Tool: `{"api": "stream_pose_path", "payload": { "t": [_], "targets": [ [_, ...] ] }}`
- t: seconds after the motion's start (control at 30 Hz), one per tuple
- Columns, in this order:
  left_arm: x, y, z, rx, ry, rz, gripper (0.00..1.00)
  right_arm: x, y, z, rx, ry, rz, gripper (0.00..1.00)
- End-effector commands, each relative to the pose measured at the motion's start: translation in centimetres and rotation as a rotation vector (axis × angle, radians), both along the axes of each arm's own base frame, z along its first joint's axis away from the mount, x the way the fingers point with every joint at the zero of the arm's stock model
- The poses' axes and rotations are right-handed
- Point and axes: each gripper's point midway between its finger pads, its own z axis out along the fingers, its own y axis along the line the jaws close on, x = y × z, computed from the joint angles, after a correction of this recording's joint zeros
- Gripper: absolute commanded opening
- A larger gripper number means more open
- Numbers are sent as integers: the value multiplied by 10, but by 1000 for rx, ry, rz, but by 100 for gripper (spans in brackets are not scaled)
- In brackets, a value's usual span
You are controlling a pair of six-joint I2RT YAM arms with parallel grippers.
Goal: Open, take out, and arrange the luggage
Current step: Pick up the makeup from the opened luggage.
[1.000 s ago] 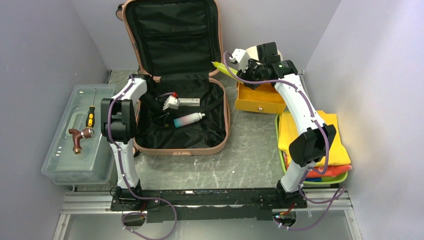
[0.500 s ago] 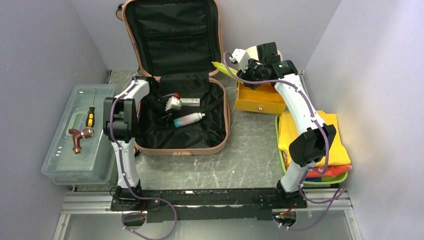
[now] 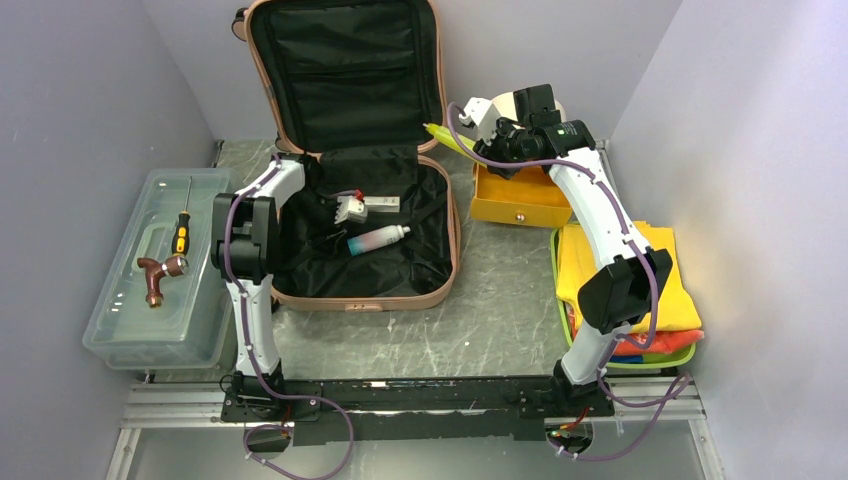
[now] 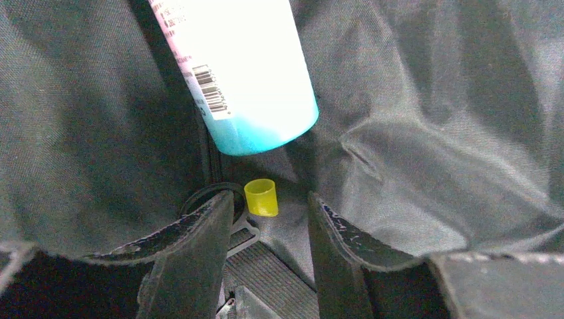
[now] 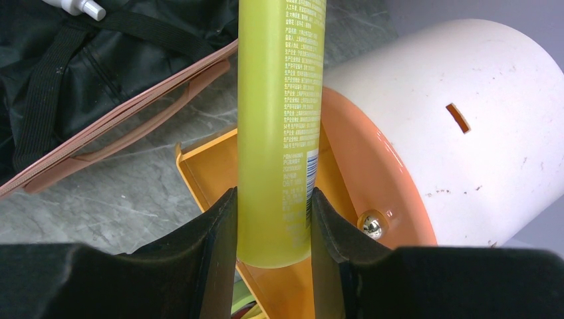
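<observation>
While my right gripper [image 5: 273, 199] clamps a yellow-green plastic tube [image 5: 279, 100], my left gripper [image 4: 269, 203] hangs open; the salmon-pink hard-shell luggage [image 3: 345, 80] seems rigid: grip its rim.

Matt black cloth lines the luggage [image 3: 345, 90]; the tube [image 5: 279, 133] is glossy plastic.

White arm links [image 3: 252, 330], black joints [image 3: 240, 248], purple cables [image 3: 349, 435]
</observation>
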Motion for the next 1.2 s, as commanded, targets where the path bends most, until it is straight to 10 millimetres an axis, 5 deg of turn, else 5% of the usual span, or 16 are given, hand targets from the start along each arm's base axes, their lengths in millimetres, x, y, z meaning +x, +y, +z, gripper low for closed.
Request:
{"api": "stream_pose_path", "payload": {
  "t": [0.0, 0.93, 1.17],
  "targets": [
    [2, 13, -2, 57, 5, -6, 51, 10, 7, 31, 41, -97, 9, 0],
    [8, 0, -10, 58, 63, 59, 52, 10, 8, 29, 41, -94, 16, 0],
    [10, 2, -17, 86, 77, 67, 46, 10, 7, 30, 38, -96, 18, 0]
  ]
}}
